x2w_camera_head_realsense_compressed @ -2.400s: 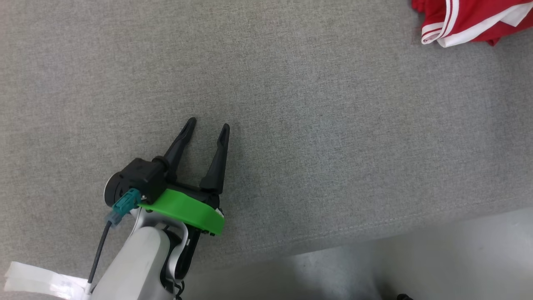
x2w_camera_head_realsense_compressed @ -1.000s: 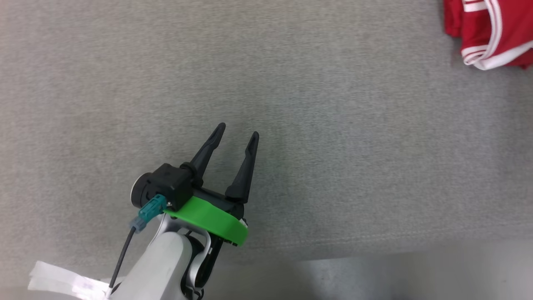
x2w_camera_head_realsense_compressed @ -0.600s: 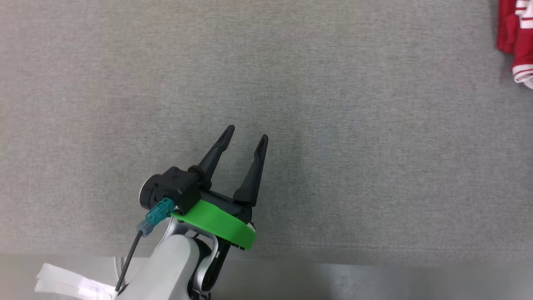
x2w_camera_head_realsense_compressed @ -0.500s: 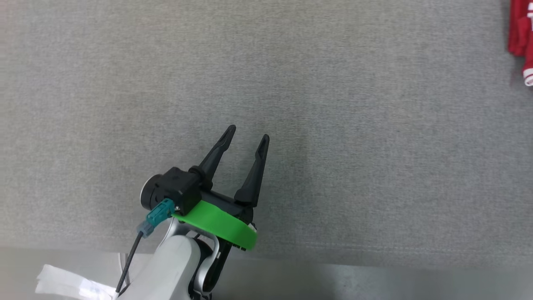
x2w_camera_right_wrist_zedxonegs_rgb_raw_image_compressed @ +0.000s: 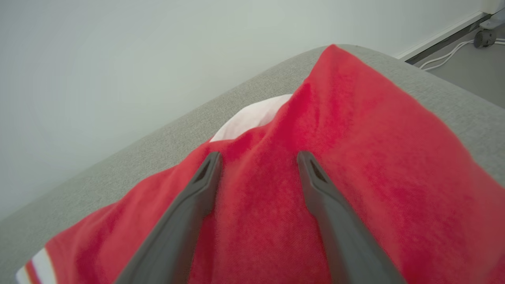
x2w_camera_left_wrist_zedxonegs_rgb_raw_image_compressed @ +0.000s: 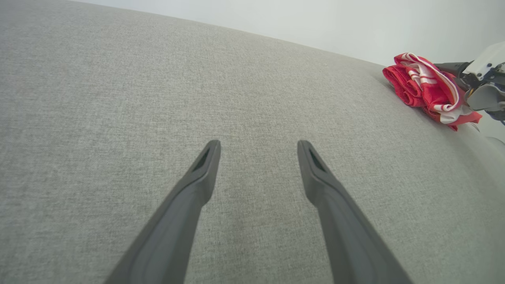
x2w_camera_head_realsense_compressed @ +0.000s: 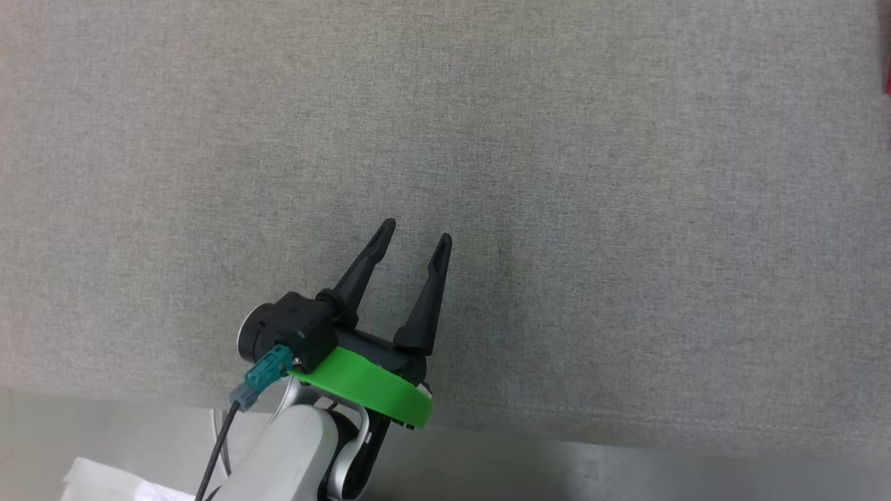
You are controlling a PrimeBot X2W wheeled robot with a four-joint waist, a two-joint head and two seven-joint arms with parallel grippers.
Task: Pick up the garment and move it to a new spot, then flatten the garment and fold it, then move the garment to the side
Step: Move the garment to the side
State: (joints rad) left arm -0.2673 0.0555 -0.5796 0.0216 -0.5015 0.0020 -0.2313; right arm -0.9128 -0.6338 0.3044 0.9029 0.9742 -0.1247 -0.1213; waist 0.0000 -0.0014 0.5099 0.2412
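Observation:
The garment (x2w_camera_left_wrist_zedxonegs_rgb_raw_image_compressed: 426, 88) is a loosely folded red piece with white stripes, lying near the far right corner of the grey cushioned surface (x2w_camera_left_wrist_zedxonegs_rgb_raw_image_compressed: 118, 98). In the head view just a red sliver of the garment (x2w_camera_head_realsense_compressed: 889, 73) shows at the right edge. My left gripper (x2w_camera_head_realsense_compressed: 416, 234) hovers open over bare grey fabric near the front edge, far from the garment, with nothing between its fingers (x2w_camera_left_wrist_zedxonegs_rgb_raw_image_compressed: 197, 185). My right gripper (x2w_camera_right_wrist_zedxonegs_rgb_raw_image_compressed: 259, 156) is open right over the garment (x2w_camera_right_wrist_zedxonegs_rgb_raw_image_compressed: 375, 177), red cloth spreading under and between its fingers. Whether they touch the cloth I cannot tell.
The grey surface's stitched front edge (x2w_camera_head_realsense_compressed: 626, 421) runs along the bottom of the head view, with pale floor (x2w_camera_head_realsense_compressed: 626, 473) below it. A white strip (x2w_camera_head_realsense_compressed: 104, 483) hangs at lower left. Behind the surface stands a pale wall (x2w_camera_right_wrist_zedxonegs_rgb_raw_image_compressed: 118, 59); cables (x2w_camera_right_wrist_zedxonegs_rgb_raw_image_compressed: 446, 55) lie on the floor.
The head camera has swung left, so the garment has slid off the right edge of its view. The left gripper stays open over the same bare fabric.

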